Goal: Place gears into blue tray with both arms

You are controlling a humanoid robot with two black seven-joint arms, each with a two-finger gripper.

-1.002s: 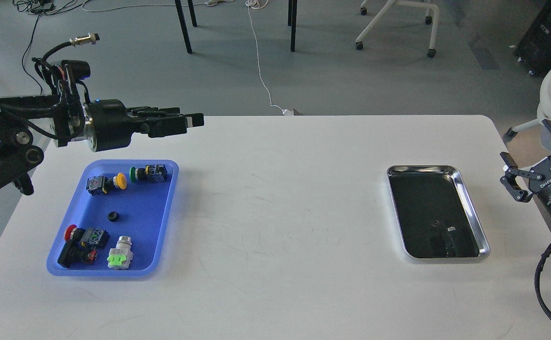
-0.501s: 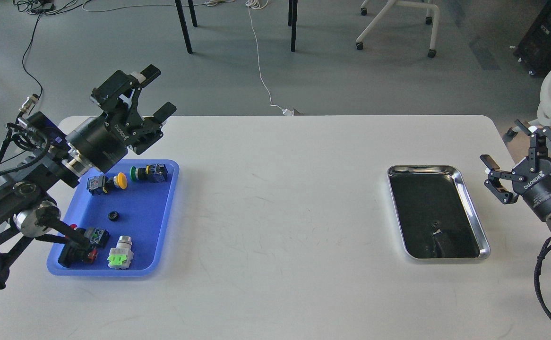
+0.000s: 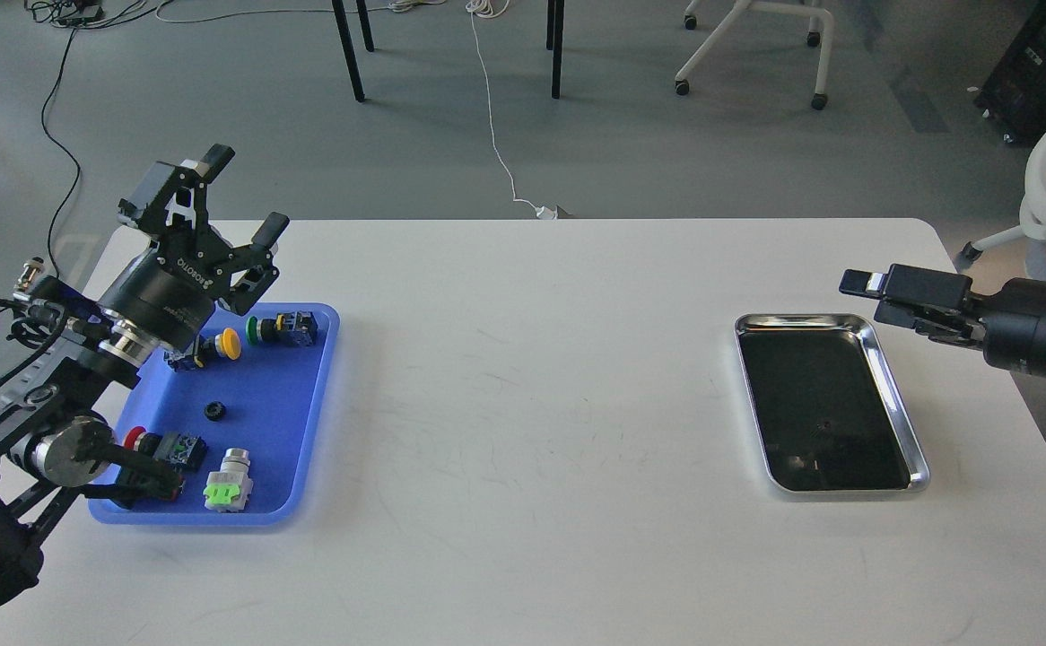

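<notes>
1. Switches lie nearest in the blue tray (image 3: 308, 422): a white one with a green cap (image 3: 228, 482) at the near edge, and a red-capped one (image 3: 162, 446) just left of it.
2. One gear (image 3: 213, 411), a tiny black ring, lies alone on the blue floor in the middle of this tray.
3. Farther back in the tray are a yellow-capped switch (image 3: 222, 344) and a green-capped switch (image 3: 285, 328), side by side.
4. On the right side of the white table (image 3: 532, 404) sits a shiny steel tray (image 3: 900, 408) with a dark inside. A tiny dark speck shows in it; I cannot tell what it is.
5. My left arm comes up from the lower left and tilts up and away. Its left gripper (image 3: 240, 193) hangs over the far left corner of the blue tray, fingers spread wide, with nothing between them.
6. My right arm reaches in level from the right. Its right gripper (image 3: 864, 284) points left, just past the far right corner of the steel tray. It is seen from the side, so I cannot tell whether its fingers are apart.
</notes>
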